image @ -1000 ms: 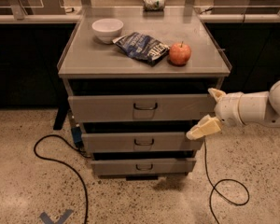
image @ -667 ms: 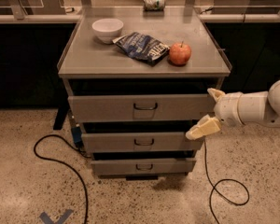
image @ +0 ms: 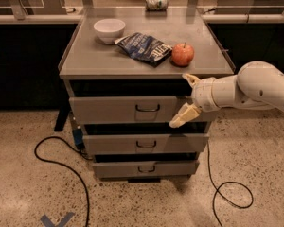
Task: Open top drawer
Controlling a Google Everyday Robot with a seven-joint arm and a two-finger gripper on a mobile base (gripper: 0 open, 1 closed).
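The top drawer (image: 109, 109) is the widest grey front of three in the grey metal cabinet (image: 85, 65), with a small dark wire handle (image: 147, 109) at its centre. Its front stands a little ahead of the two lower drawer fronts (image: 113, 144). My gripper (image: 185, 98) is open, on a white arm coming in from the right. It is in front of the right end of the top drawer's front, to the right of the handle, one finger up by the cabinet top's edge and one down by the drawer's lower edge. It holds nothing.
On the cabinet top lie a white bowl (image: 109, 30), a dark chip bag (image: 144, 46) and a red apple (image: 182, 54); a can (image: 156, 3) lies behind. Black cables (image: 61, 160) loop over the speckled floor left and right (image: 232, 193). Dark counters flank the cabinet.
My gripper has moved left and a little up, from beside the cabinet's right edge to in front of the top drawer's right end. The drawers have not moved.
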